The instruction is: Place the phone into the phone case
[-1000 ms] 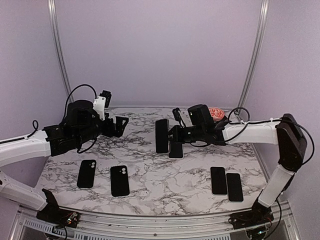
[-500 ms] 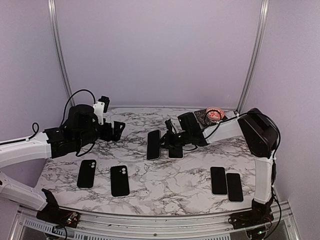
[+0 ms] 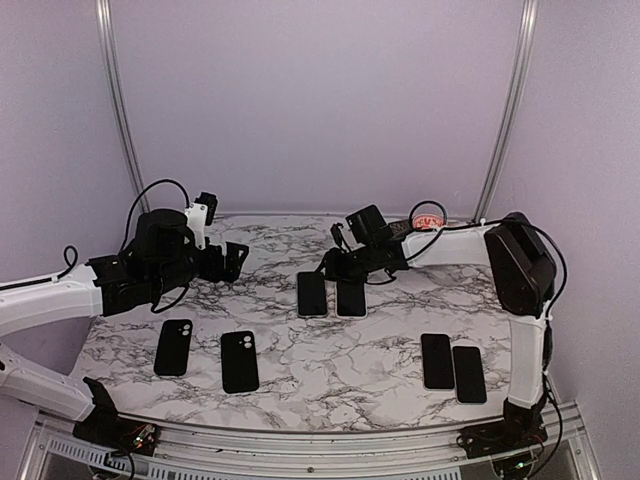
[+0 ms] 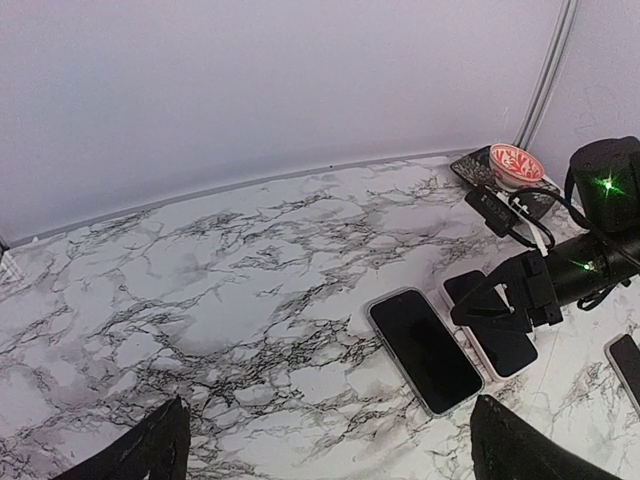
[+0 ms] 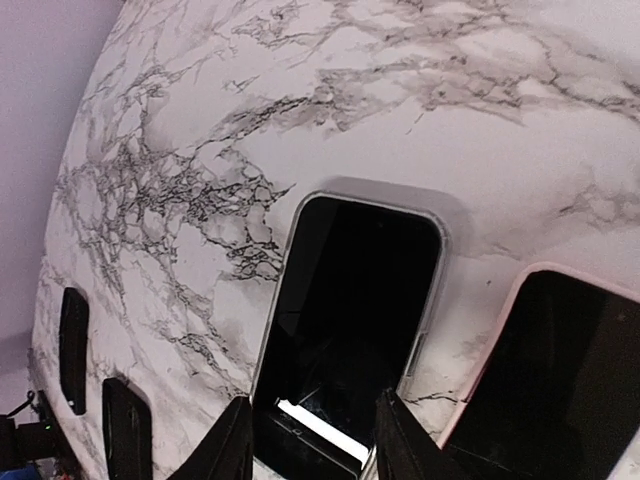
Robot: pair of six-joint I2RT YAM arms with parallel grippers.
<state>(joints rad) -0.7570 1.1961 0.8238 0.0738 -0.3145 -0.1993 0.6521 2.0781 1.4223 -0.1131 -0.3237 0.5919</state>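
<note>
A black phone (image 3: 311,294) lies flat, screen up, inside a clear phone case (image 5: 432,290) whose rim frames it, in the middle of the marble table (image 3: 300,250). In the left wrist view the phone (image 4: 425,350) is at the right of centre. My right gripper (image 3: 329,266) hovers low over its far end. In the right wrist view the right gripper (image 5: 315,400) is opening, its fingers (image 5: 232,445) standing either side of the phone's (image 5: 350,300) end. My left gripper (image 3: 236,258) hangs to the left, wide open and empty, and its left wrist view (image 4: 330,460) shows bare marble between the tips.
A second phone in a pale case (image 3: 351,297) lies just right of the first. Two black cases (image 3: 173,347) (image 3: 240,361) lie at the front left, two dark phones (image 3: 436,361) (image 3: 468,374) at the front right. A red-and-white bowl (image 3: 430,221) sits at the back right.
The right gripper brought the phone down from upright to flat, left of the pale-cased phone, and is now opening its jaws. The left arm barely moved.
</note>
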